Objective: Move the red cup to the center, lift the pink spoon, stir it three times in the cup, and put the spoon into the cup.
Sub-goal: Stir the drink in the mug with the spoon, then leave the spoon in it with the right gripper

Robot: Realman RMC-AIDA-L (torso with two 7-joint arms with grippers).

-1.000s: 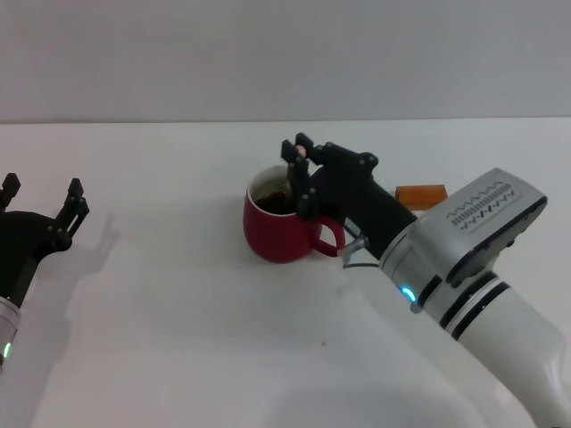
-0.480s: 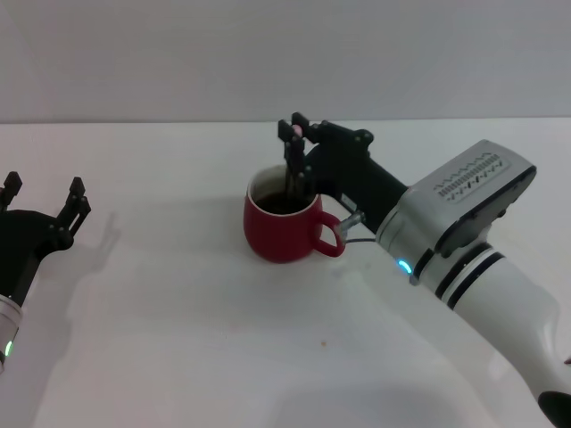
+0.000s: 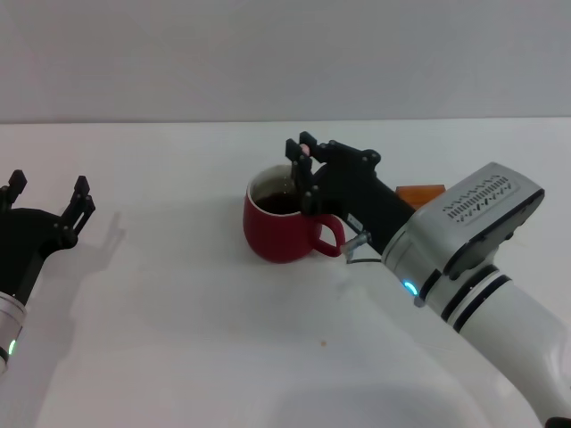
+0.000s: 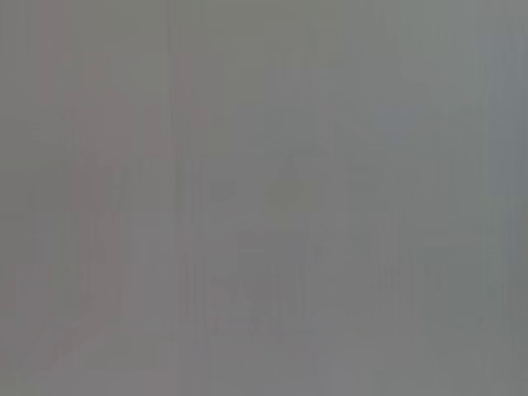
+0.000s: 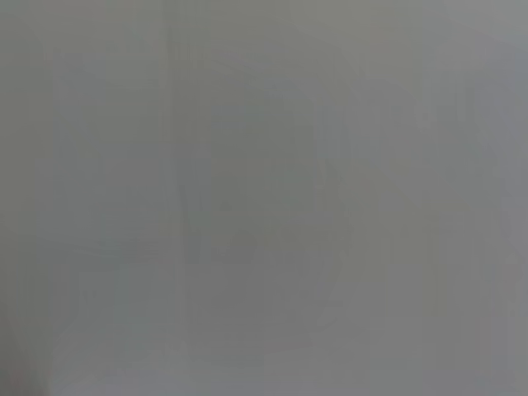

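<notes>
Head view. The red cup [image 3: 284,225] stands upright near the middle of the white worktop [image 3: 178,321], toward its far edge, its handle turned toward the right arm. The right pincer [image 3: 303,169] hangs over the cup's rim, clenched on the pink spoon [image 3: 304,153], which dips into the cup. An orange block [image 3: 421,194] lies behind the right arm. The left pincer [image 3: 49,198], fingers spread and grasping nothing, rests near the worktop's left edge.
</notes>
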